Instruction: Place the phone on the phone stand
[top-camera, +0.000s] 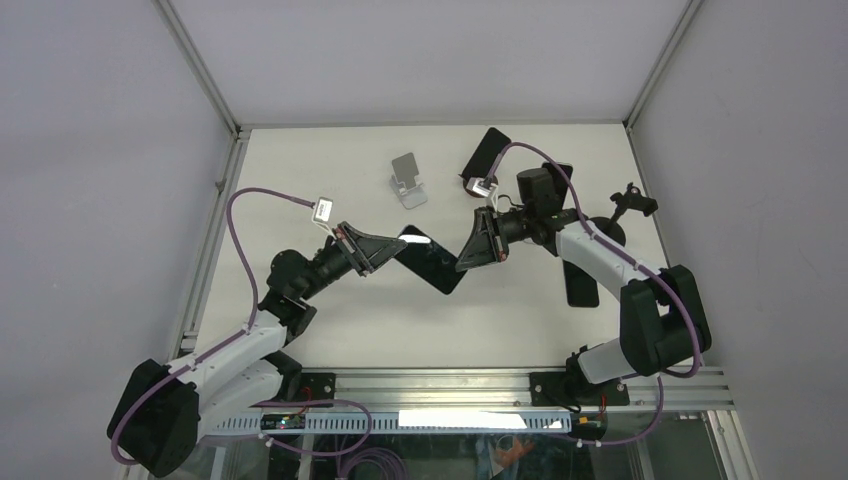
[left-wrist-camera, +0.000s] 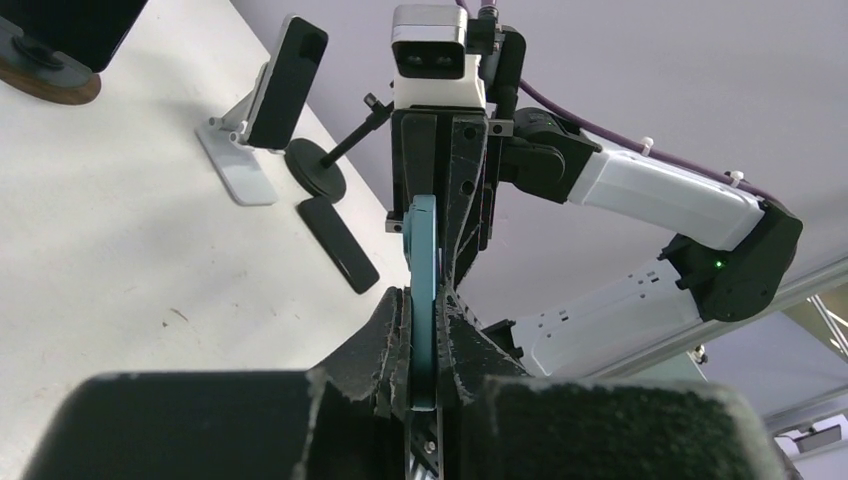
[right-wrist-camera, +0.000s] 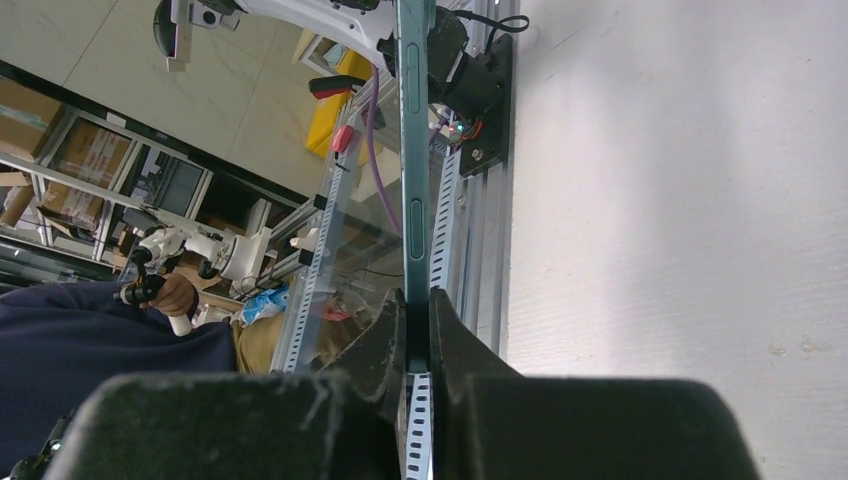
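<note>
Phone (top-camera: 432, 260) reads from above as a thin, glossy black rectangle with rounded corners, held slantwise over the middle of the white desk (top-camera: 320, 160). The left pincer (top-camera: 385, 250) is clamped on its left end and the right pincer (top-camera: 468, 254) on its right end, each pair of triangular black fingers closed tight against the slab. The phone stand (top-camera: 408, 181), bent silver metal with a flat foot and a tilted backplate, sits bare near the far edge, just left of the middle. Toward the far right corner a second handset (top-camera: 487, 152) leans on a round wooden base (top-camera: 467, 181). A black handset (top-camera: 580, 286) lies flat by the right edge.

From the left wrist the phone shows edge-on as a slim teal rim. It is pinched between rough, foam-like black pads (left-wrist-camera: 395, 330), and the right pincer holds its far end. Beyond are a white stand (left-wrist-camera: 235, 165) carrying a dark handset and a black disc foot (left-wrist-camera: 316, 172) with a thin rod.

From the right wrist the teal rim runs straight up the view, smooth, with slot-shaped side buttons (right-wrist-camera: 414, 228), squeezed between matte black pads. The desk beside it is white and faintly speckled.
</note>
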